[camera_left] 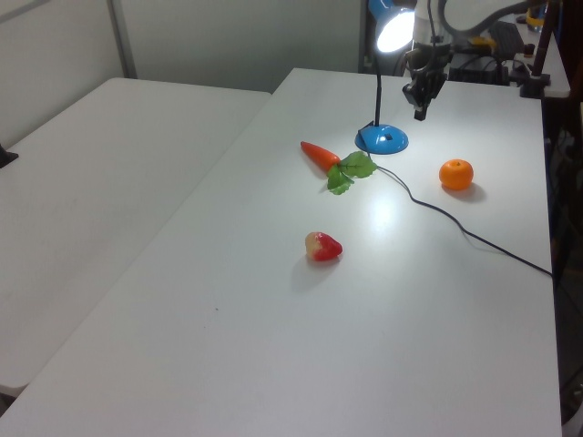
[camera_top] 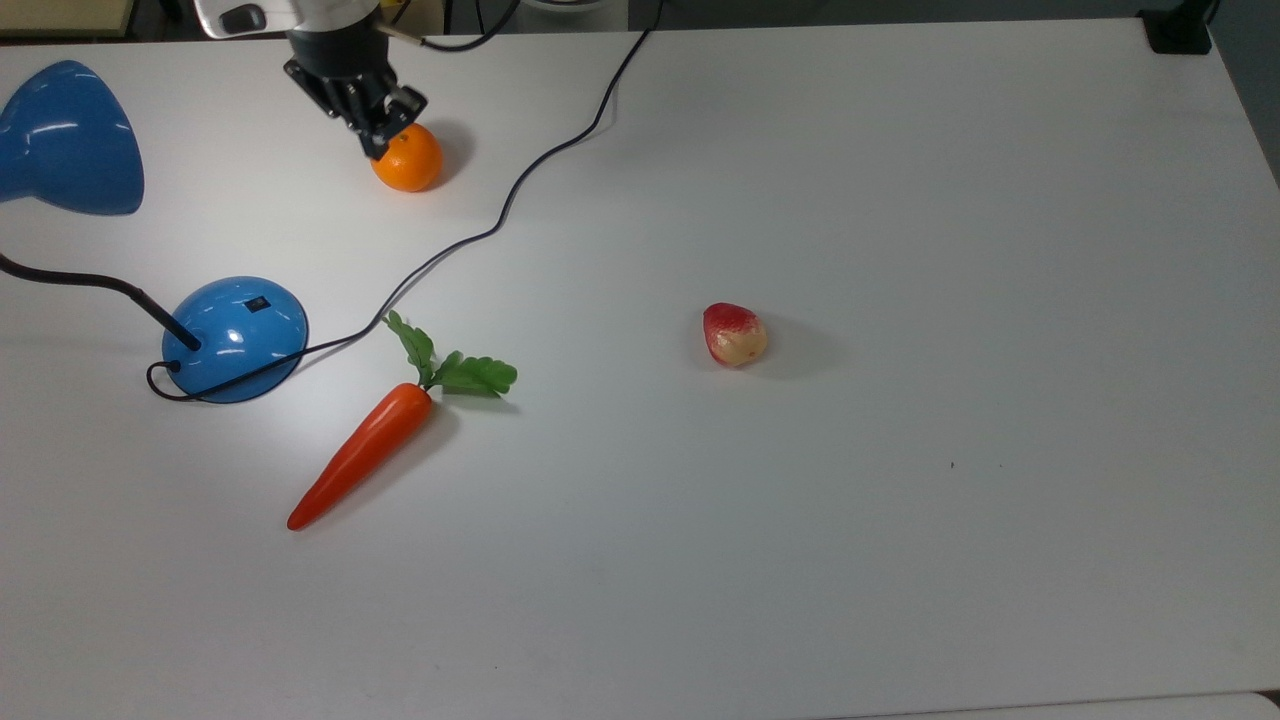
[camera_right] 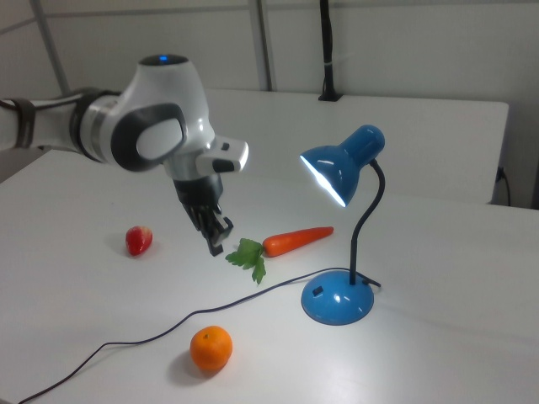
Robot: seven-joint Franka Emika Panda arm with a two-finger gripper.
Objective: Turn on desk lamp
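The desk lamp stands at the top view's left, with its domed blue base (camera_top: 235,338) and small black switch (camera_top: 257,304) uncovered. Its cone shade (camera_right: 341,168) glows and throws light onto the table. A black neck (camera_right: 370,223) curves up from the base, and the black cord (camera_top: 500,215) trails off toward the table's far edge. My gripper (camera_top: 378,140) hangs in the air well away from the base, over the orange (camera_top: 407,158) in the top view. Its fingers are shut with nothing between them. In the right view the gripper (camera_right: 216,244) hovers above the table.
A toy carrot (camera_top: 365,450) with green leaves lies just beside the lamp base. A red and cream strawberry (camera_top: 734,334) sits near the table's middle. The white table (camera_top: 900,500) stretches wide to the top view's right.
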